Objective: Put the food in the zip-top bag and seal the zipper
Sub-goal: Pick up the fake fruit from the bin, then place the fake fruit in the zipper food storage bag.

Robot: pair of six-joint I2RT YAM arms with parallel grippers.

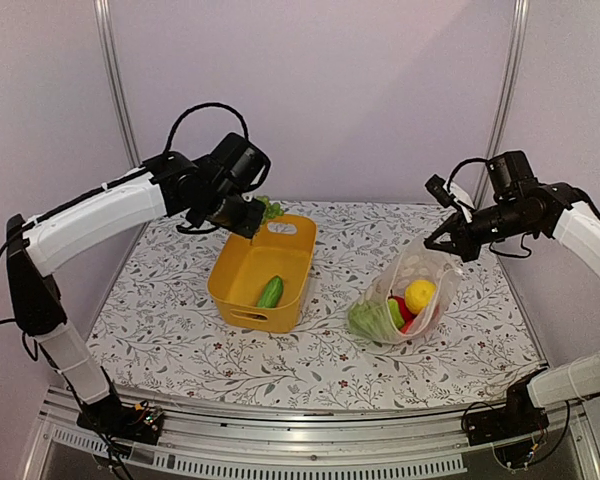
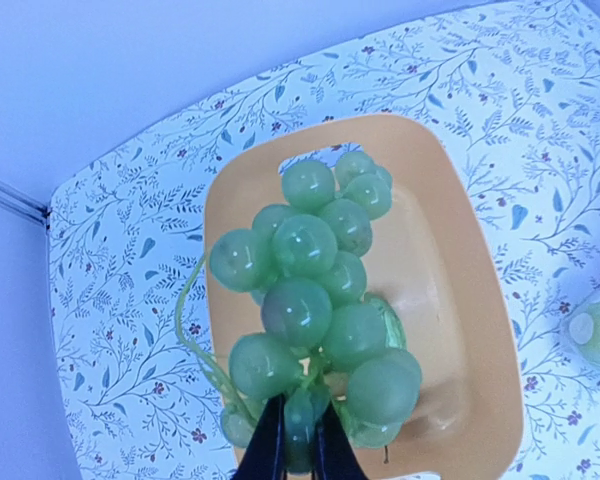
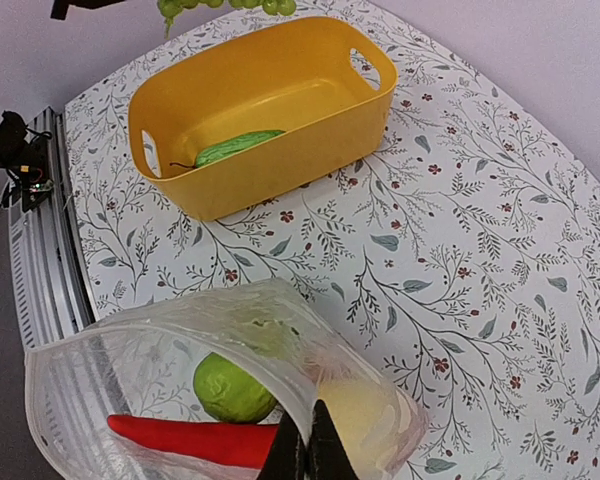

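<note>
My left gripper point(image 1: 252, 226) is shut on the stem end of a bunch of green toy grapes point(image 2: 310, 290), which hangs above the far end of the yellow basket point(image 1: 255, 315). A green cucumber point(image 1: 270, 292) lies inside the basket. At the right, the clear zip-top bag point(image 1: 405, 290) stands with its mouth gaping towards the near side. My right gripper point(image 3: 308, 440) is shut on the bag's upper edge, where the zipper runs. Through the plastic show a lime point(image 3: 230, 388), a red pepper point(image 3: 190, 440) and a yellow fruit point(image 1: 419, 294).
A floral cloth point(image 1: 320, 370) covers the table. The basket point(image 3: 280, 170) sits left of centre and the bag about a hand's width to its right. A metal rail point(image 1: 300, 420) runs along the near edge, and grey walls close in the back and sides.
</note>
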